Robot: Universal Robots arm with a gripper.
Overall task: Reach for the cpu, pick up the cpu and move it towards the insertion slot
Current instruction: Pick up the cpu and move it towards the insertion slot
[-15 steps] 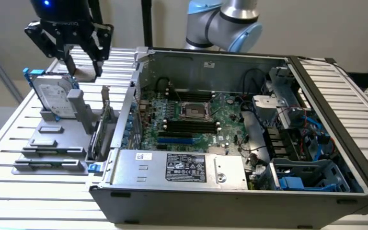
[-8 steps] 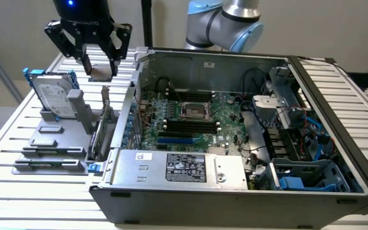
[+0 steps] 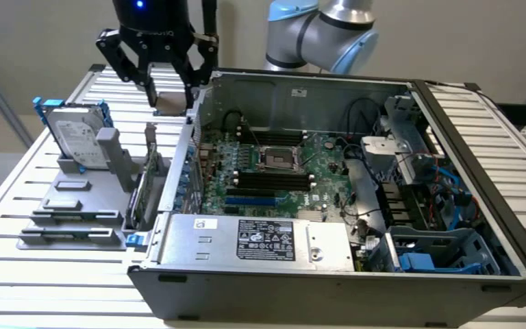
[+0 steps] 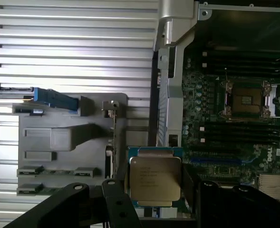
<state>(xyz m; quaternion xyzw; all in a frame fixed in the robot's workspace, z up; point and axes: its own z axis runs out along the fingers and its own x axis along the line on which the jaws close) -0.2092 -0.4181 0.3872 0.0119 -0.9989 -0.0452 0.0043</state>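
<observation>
My gripper (image 3: 172,88) hangs above the slatted table, just outside the open computer case's wall on the exterior view's left. It is shut on the cpu (image 3: 170,103), which sits held between the dark fingers (image 4: 115,197). In the wrist view the cpu (image 4: 155,178) shows as a flat square chip with a silver-grey printed face and pale edges. The insertion slot (image 3: 275,157) is a square socket with a dark centre and shiny frame on the green motherboard, inside the case and apart from the cpu. The wrist view shows the insertion slot (image 4: 246,99) beyond the case wall.
A silver hard drive (image 3: 74,133) in a blue frame stands on a grey fixture (image 3: 71,205) at the exterior view's left. The case wall (image 3: 190,147) rises between gripper and motherboard. Black memory slots (image 3: 268,181) flank the socket. A power supply (image 3: 254,240) spans the case's front left.
</observation>
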